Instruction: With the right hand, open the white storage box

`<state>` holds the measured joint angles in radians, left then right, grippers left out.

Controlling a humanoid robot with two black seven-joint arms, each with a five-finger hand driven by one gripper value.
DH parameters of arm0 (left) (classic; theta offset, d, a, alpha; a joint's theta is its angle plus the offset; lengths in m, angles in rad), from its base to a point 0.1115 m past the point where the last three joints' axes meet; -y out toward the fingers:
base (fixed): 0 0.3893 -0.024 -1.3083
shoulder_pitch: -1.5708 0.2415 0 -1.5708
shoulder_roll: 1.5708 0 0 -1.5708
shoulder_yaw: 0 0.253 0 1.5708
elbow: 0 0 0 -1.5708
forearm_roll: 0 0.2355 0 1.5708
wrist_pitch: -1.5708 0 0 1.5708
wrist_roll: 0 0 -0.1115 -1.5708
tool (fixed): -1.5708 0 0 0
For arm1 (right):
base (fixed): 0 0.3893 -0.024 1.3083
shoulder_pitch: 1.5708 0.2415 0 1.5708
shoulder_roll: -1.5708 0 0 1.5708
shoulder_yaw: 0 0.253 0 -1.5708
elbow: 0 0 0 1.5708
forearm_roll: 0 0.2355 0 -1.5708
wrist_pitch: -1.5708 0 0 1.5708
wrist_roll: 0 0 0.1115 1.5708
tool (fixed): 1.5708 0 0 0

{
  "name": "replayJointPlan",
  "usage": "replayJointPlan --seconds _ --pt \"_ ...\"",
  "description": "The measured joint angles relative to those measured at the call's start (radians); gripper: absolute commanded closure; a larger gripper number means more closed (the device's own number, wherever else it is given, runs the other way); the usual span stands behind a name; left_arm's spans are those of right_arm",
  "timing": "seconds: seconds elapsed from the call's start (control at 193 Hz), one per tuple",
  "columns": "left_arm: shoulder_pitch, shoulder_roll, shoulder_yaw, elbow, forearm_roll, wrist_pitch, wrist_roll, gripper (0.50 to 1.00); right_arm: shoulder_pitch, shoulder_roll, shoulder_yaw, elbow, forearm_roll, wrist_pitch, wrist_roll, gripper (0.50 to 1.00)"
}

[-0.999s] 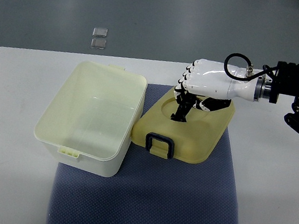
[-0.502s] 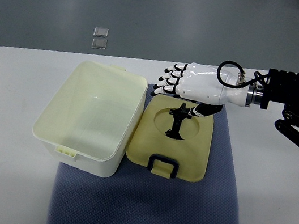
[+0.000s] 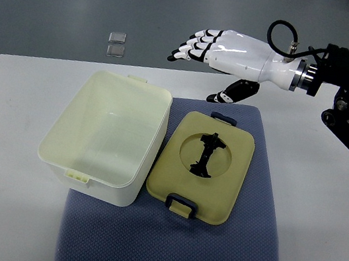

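Resting on a blue mat point(image 3: 207, 256) atop the white worktop point(image 3: 0, 208): one white storage box point(image 3: 103, 135), uncovered and empty, at the mat's 10 o'clock corner. Lid point(image 3: 203, 167): flat on the mat, touching the box's 3 o'clock side, dark latches at its 12 and 6 o'clock edges, a black handle in its round recess. Right hand point(image 3: 216, 60): raised at the lid's 12 o'clock, fingers spread, grasping nothing. Two small clear squares point(image 3: 115, 43): on the floor, 12 o'clock of the box.
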<state>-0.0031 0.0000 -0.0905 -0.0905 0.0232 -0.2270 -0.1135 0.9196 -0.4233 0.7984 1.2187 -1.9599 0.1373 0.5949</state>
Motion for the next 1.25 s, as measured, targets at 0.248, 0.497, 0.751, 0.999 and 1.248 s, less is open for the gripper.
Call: replayJointPlan --seconds 0.248,0.497,0.751,0.999,1.248 --pt "0.000 0.000 0.000 0.000 0.000 0.000 0.000 0.500 -0.041 0.131 0.229 -0.109 0.424 -0.013 -0.359 0.611" --pt "0.000 0.000 0.000 0.000 0.000 0.000 0.000 0.500 -0.047 0.184 0.292 -0.252 0.900 -0.180 -0.559 0.576" --pt "0.000 0.000 0.000 0.000 0.000 0.000 0.000 0.500 -0.052 0.201 0.288 -0.340 1.265 -0.262 -0.569 0.572" --pt "0.000 0.000 0.000 0.000 0.000 0.000 0.000 0.500 -0.078 0.210 0.281 -0.365 1.292 -0.277 -0.559 0.572" --pt "0.000 0.000 0.000 0.000 0.000 0.000 0.000 0.500 -0.078 0.212 0.227 -0.388 1.293 -0.274 -0.558 0.572"
